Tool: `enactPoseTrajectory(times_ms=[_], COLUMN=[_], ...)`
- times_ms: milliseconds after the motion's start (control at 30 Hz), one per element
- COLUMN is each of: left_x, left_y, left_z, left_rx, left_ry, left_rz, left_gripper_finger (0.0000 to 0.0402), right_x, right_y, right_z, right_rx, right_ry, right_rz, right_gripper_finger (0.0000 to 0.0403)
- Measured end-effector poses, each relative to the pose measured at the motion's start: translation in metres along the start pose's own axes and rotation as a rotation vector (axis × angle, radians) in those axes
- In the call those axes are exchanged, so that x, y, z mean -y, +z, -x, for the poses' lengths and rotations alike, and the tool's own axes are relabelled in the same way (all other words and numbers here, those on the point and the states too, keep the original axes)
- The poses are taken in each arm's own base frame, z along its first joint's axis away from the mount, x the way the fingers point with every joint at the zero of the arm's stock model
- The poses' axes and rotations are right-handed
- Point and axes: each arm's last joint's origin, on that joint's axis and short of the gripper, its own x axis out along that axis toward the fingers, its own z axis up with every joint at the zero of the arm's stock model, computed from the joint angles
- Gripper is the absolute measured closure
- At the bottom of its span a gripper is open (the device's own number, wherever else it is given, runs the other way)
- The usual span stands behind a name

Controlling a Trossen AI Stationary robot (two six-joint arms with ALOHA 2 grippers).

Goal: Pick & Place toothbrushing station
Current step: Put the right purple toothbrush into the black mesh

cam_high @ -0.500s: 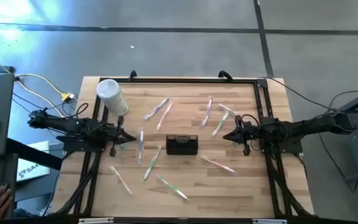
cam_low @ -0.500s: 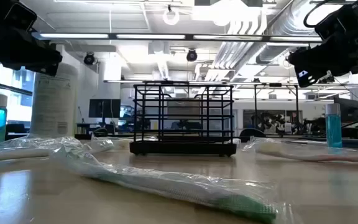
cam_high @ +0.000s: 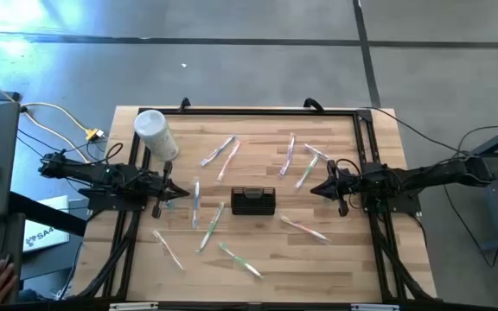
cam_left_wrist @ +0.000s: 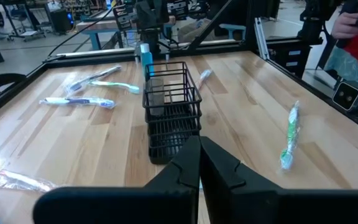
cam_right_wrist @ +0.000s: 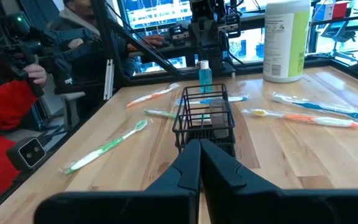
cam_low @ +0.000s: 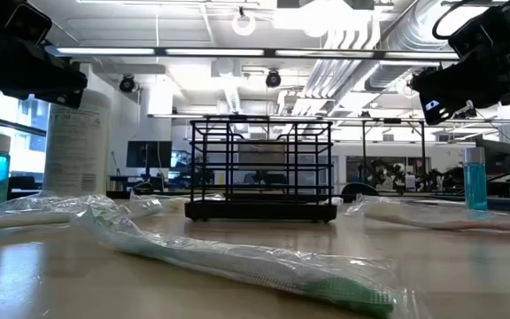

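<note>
Both pincers are pinched shut on nothing: left gripper (cam_high: 173, 192) at nine o'clock, right gripper (cam_high: 318, 187) at three. Centred between them stands the small black wire-mesh caddy (cam_high: 253, 201), apparently empty. A white lidded cylinder (cam_high: 155, 134) stands at eleven.

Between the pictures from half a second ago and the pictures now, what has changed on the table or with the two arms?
Nothing on the table has visibly changed. The black caddy stands in the same place at the table's middle, the wrapped toothbrushes lie as before, and the white container has not moved. The left gripper and the right gripper stay on either side of the caddy, fingers shut, holding nothing.
</note>
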Motion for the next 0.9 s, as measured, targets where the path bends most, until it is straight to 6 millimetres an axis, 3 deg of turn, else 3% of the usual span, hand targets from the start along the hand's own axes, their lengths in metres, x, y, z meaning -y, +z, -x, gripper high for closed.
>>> enactPoseTrajectory(times_ms=[267,400,700,900], left_x=[0.000,0.000,0.000,0.000], left_y=[0.000,0.000,0.000,0.000], left_z=[0.000,0.000,0.000,0.000], left_rx=[0.000,-0.002,-0.003,-0.003], left_ry=[-0.001,-0.002,-0.002,-0.003], left_rz=[-0.001,-0.001,-0.001,0.000], left_gripper_finger=[0.0400,0.0400,0.0400,0.0400], right_x=[0.002,0.001,0.005,0.014], right_y=[0.006,0.030,0.080,0.099], right_z=[-0.001,-0.002,-0.007,-0.015], right_rx=[0.014,0.037,-0.154,-0.308], right_ry=[-0.089,-0.185,-0.598,-0.787], right_rz=[0.010,0.042,-0.014,-0.090], right_gripper_finger=[0.0401,0.0401,0.0398,0.0353])
